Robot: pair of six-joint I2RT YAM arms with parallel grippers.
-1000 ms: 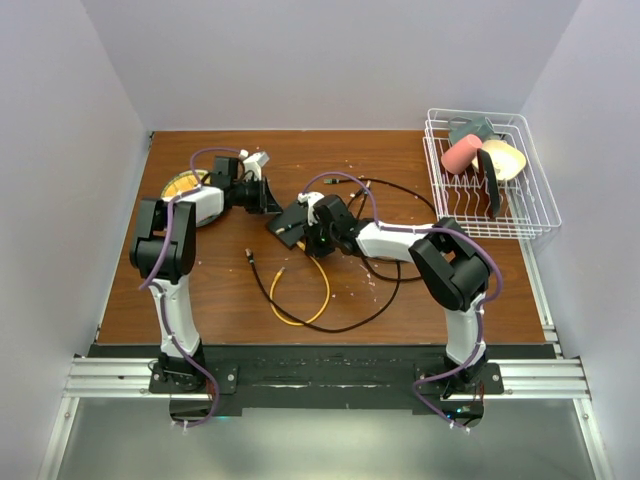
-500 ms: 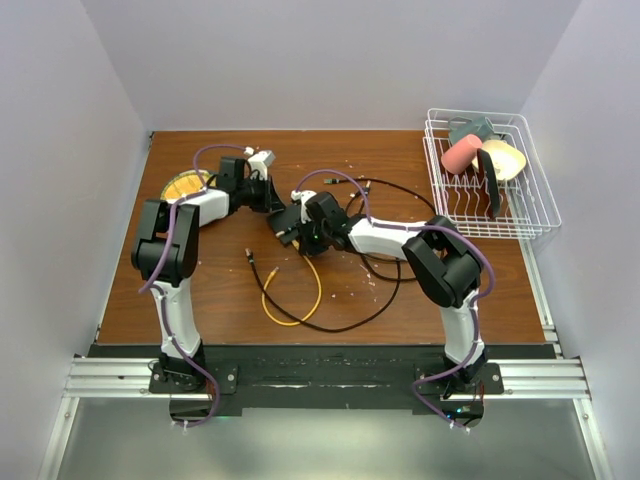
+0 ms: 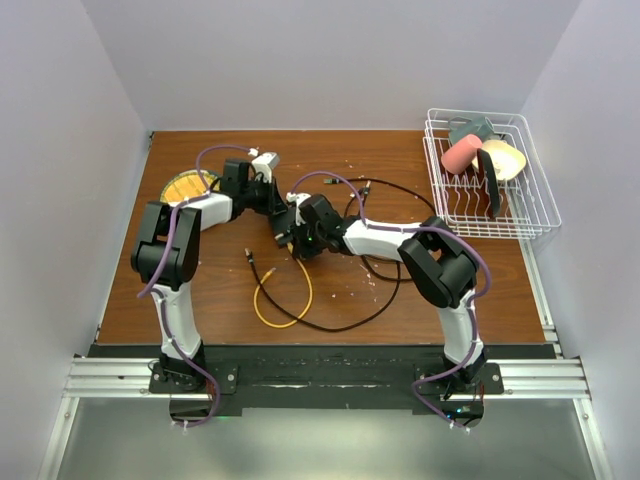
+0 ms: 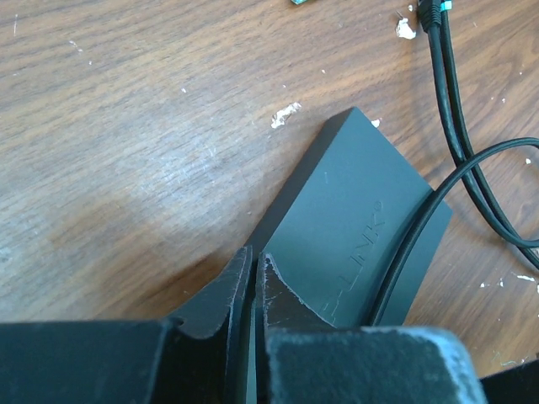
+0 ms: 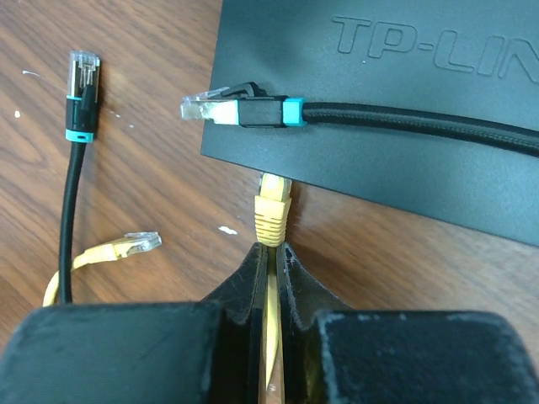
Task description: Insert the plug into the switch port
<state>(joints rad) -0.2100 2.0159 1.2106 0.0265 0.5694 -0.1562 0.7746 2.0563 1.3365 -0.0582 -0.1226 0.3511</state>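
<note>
Two grippers, both at mid-table.

Right gripper: fingers clamped on yellow cable just behind yellow plug. The plug tip touches a long edge of the switch. The switch port itself is hidden under that edge.

Left gripper: fingers together at the switch's edge; whether they pinch it cannot be told.

One black cable, with a clear plug and teal collar, lies across the switch top.

Several further black plugs and one spare yellow plug lie loose on the wooden table.
</note>
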